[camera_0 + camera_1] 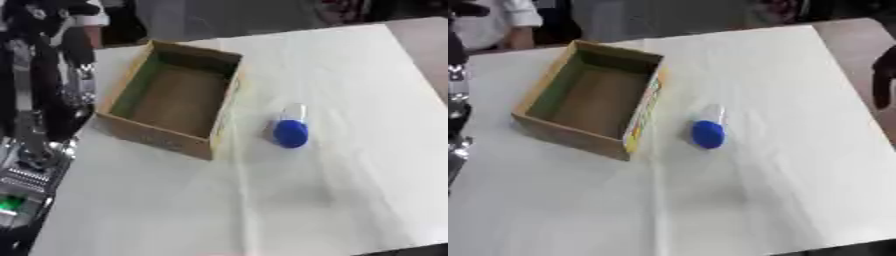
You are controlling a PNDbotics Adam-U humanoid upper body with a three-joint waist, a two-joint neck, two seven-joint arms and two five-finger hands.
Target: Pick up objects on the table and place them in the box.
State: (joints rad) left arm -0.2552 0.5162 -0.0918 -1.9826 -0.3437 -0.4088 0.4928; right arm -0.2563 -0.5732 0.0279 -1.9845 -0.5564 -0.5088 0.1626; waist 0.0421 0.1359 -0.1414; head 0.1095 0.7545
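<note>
1. So, a big white table (350, 190) fills most of both views.
2. On it sits a brown cardboard box (588, 97), open at the top, toward the left and far side of the table.
3. Nothing can be seen inside the box; only its brown floor and greenish inner walls show.
4. Just to the right of the box lies a small bottle (290, 127) on its side. It is clear and has a blue cap.
5. The blue cap points toward the near edge of the table. The clear part points away.
6. The bottle is near the box but does not touch it.
7. On the left side of the left eye view, the robot's left arm (39, 100) shows as black and silver parts, standing beside the box.
8. The left hand cannot be made out clearly, so I cannot tell if its fingers are curled or straight.
9. At the right edge of the right eye view, a dark shape (883, 80) hangs over the table's far right corner. It looks like the right hand, but I cannot tell how its fingers are set.
10. No hand touches the bottle or the box.
</note>
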